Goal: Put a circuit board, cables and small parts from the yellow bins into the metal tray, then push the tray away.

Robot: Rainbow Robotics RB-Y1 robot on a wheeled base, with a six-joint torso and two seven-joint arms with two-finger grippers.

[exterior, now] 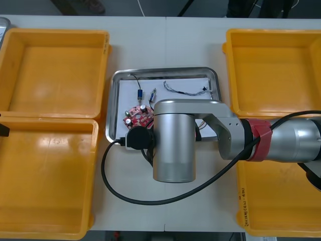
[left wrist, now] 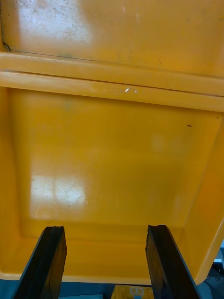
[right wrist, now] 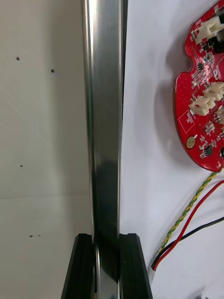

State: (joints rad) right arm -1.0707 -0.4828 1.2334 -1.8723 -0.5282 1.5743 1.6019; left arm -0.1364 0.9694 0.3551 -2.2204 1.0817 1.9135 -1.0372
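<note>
Both fingers of our right gripper (right wrist: pixel 106 239) seem clamped on the metal tray (right wrist: pixel 105 117) rim; next we push it away. Left gripper (left wrist: pixel 106 230), fingers apart, overhangs a yellow bin (left wrist: pixel 116 154).

The rim of the metal tray (right wrist: pixel 105 117), between the right fingers (right wrist: pixel 83 268), is smooth, shiny metal, like a mirror. Inside, it is white and dull. The yellow bin (left wrist: pixel 112 154) past the left fingers (left wrist: pixel 46 266) is glossy plastic. The bench (right wrist: pixel 42 117) is smooth and dull.
</note>
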